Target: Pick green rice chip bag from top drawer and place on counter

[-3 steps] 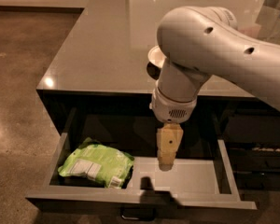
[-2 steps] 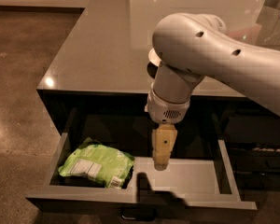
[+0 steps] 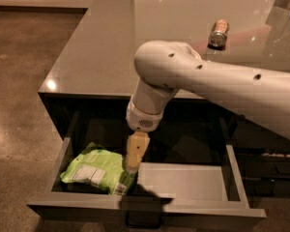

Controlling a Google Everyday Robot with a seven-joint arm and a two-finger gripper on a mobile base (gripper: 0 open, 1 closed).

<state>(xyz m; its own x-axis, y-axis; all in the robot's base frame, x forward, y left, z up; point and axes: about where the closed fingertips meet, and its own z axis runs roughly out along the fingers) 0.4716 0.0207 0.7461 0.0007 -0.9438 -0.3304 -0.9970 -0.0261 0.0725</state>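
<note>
The green rice chip bag (image 3: 95, 173) lies flat in the left part of the open top drawer (image 3: 183, 183), white label panel facing up. My gripper (image 3: 133, 164) hangs straight down from the white arm (image 3: 183, 81) inside the drawer, at the bag's right edge and low over it. I cannot tell whether it touches the bag. The arm reaches in from the right, over the front edge of the grey-brown counter (image 3: 96, 47).
A small can or jar (image 3: 217, 32) lies on its side on the counter at the back right. The drawer's front panel (image 3: 145, 212) sticks out towards me over dark cabinet fronts. Brown floor (image 3: 19, 81) lies to the left.
The gripper has moved left across the drawer, from its middle to the right edge of the bag. The bag has not moved.
</note>
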